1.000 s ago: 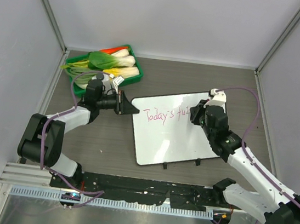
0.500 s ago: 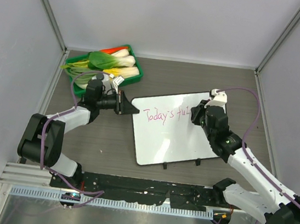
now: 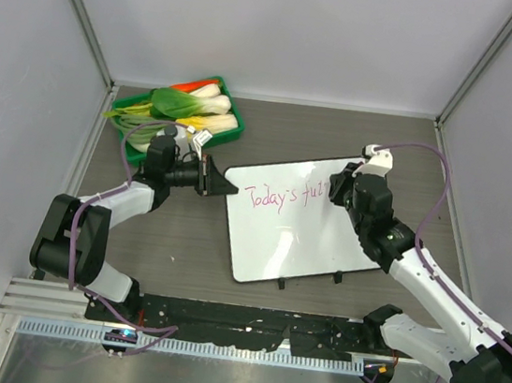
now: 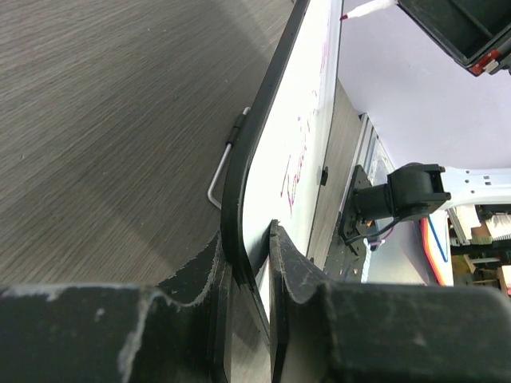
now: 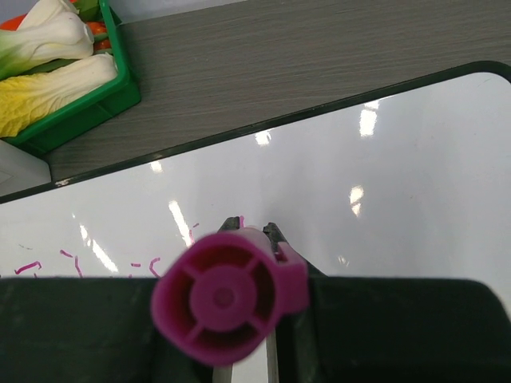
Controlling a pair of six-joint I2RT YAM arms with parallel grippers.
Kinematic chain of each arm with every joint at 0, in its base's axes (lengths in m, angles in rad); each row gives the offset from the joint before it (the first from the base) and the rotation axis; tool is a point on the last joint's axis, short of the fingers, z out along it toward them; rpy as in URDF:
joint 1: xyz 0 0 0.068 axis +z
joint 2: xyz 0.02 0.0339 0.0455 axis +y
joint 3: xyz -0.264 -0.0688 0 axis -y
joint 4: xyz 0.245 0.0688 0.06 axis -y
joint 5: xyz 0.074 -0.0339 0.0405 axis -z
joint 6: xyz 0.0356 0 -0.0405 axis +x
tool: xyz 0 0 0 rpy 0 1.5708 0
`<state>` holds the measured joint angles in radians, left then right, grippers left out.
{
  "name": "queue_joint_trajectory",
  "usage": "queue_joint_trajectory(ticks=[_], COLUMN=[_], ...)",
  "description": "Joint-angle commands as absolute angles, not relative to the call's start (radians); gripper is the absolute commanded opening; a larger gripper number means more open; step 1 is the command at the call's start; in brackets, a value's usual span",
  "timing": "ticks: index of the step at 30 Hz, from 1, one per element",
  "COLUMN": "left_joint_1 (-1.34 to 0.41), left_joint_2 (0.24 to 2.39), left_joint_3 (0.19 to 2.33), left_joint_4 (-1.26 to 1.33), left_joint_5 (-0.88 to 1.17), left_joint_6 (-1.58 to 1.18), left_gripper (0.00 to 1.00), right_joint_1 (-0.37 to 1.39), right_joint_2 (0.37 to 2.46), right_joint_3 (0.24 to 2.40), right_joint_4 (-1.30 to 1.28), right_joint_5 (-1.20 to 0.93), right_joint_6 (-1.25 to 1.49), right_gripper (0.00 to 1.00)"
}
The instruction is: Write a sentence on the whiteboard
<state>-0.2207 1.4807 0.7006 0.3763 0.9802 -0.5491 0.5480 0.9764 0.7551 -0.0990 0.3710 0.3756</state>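
The whiteboard (image 3: 301,245) lies tilted on the table. The sentence (image 3: 279,196) reads "Today's ful" in pink script along its upper part. My left gripper (image 3: 222,187) is shut on the board's upper left corner; in the left wrist view its jaws (image 4: 251,255) pinch the black rim (image 4: 267,152). My right gripper (image 3: 339,195) is shut on a magenta marker (image 5: 227,299), held tip down at the end of the writing. The board (image 5: 383,183) fills much of the right wrist view. The marker tip (image 4: 363,9) also shows in the left wrist view.
A green tray (image 3: 233,104) with toy vegetables stands at the back left, close to my left arm; it also shows in the right wrist view (image 5: 88,100). Grey walls enclose the table on three sides. The board's two black feet point toward the near edge.
My right gripper has shifted slightly right and away along the board with the marker, and the writing is a stroke longer. The left arm has not moved.
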Motion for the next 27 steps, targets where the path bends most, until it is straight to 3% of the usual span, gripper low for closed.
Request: queue_joint_trajectory(ticks=[1,27], left_joint_1=[-0.253,-0.253], left_joint_2=[1.485,1.494], left_joint_3=[0.692,0.696], left_joint_4=[0.302,0.290], left_joint_5=[0.905,0.902], left_joint_6=[-0.393,-0.383], left_gripper=[0.00,0.00], right_joint_1=[0.528,0.472], right_joint_2=[1.006,1.035], right_joint_3=[0.813,0.779], right_joint_4=[-0.041,0.006], right_joint_5=[0.397,0.291], right_joint_6=[0.370,0.397], right_gripper=[0.01,0.01])
